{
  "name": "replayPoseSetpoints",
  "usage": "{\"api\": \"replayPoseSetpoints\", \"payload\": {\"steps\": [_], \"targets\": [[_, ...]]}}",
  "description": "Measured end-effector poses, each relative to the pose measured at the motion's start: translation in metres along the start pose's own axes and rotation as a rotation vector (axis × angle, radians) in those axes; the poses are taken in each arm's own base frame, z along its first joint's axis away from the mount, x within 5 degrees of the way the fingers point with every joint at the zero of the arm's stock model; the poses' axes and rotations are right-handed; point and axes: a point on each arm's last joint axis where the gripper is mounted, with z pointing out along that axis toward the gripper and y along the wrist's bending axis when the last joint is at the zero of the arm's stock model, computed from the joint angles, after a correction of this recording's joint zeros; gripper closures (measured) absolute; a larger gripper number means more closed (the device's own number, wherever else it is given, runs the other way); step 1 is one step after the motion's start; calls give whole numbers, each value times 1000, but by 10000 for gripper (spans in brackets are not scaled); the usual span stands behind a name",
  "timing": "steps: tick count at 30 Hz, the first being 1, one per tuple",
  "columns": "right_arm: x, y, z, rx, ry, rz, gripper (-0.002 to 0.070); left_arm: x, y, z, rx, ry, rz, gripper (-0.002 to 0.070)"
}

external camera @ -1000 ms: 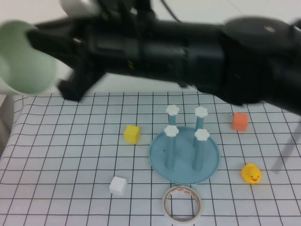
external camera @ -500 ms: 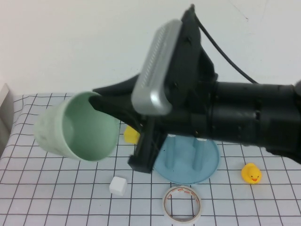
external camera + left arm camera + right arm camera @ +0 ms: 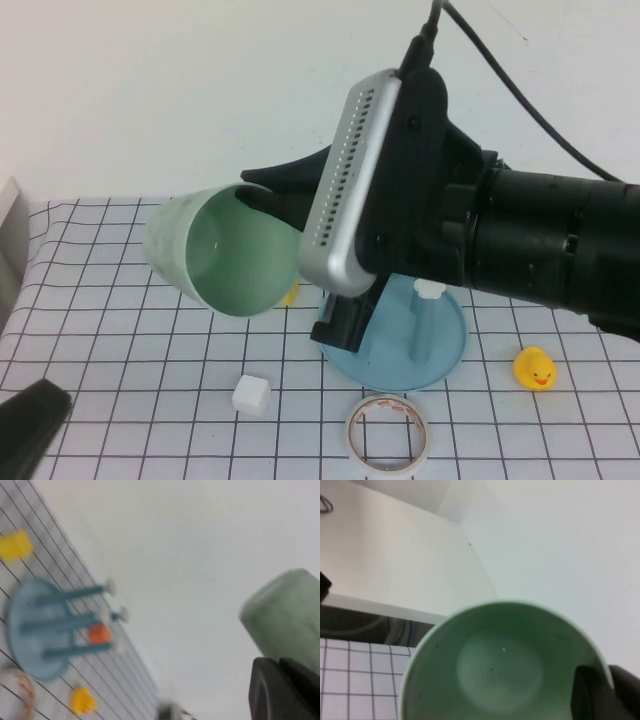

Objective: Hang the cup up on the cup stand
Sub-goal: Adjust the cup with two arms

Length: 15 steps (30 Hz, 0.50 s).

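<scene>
Checked in on the rig. The right gripper (image 3: 262,195) was up in the air, clamped on the wall at the rim of the pale mint-green plastic cup (image 3: 225,255). The cup was tipped on its side with its open mouth facing the high camera, and in the right wrist view I was looking straight down into it (image 3: 500,670), nothing inside.

From the high camera the cup sat at about 9 o'clock of the round blue cup stand with upright pegs (image 3: 440,345), lifted off the black-gridded white tablecloth (image 3: 120,330) and not touching the stand. The arm hid most of the stand. I could only make out part of the base and one white flower cap.

Around the stand:
- yellow rubber duck (image 3: 535,368) at roughly 4 o'clock
- white tape ring (image 3: 388,432) at 6 o'clock, just beside the base
- small white cube (image 3: 251,394) at about 8 o'clock
- yellow cube (image 3: 291,294), just a sliver peeking out under the cup
- small orange cube (image 3: 99,634), visible only from the left wrist camera, behind the pegs

The left gripper (image 3: 30,425) was low at the 8 o'clock corner of the high view. It was closed, holding nothing.
</scene>
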Motion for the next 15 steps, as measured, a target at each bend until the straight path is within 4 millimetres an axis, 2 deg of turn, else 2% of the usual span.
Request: {"api": "replayPoseSetpoints", "payload": {"steps": [3,7,10,13,15], "targets": [[0,0,0,1,2,-40,657,3,-4,0,46,41,-102,676],[1,0,0,0,3,-102,657,3,-9,-1,103,36,-99,671],[1,0,0,-1,1,-125,657,2,-14,-1,152,27,-101,615],[-1,3,1,-26,-23,-150,657,1,-18,-2,199,20,-115,457],[-1,8,3,-70,-56,-180,657,1,-19,-2,210,22,-102,269]]}}
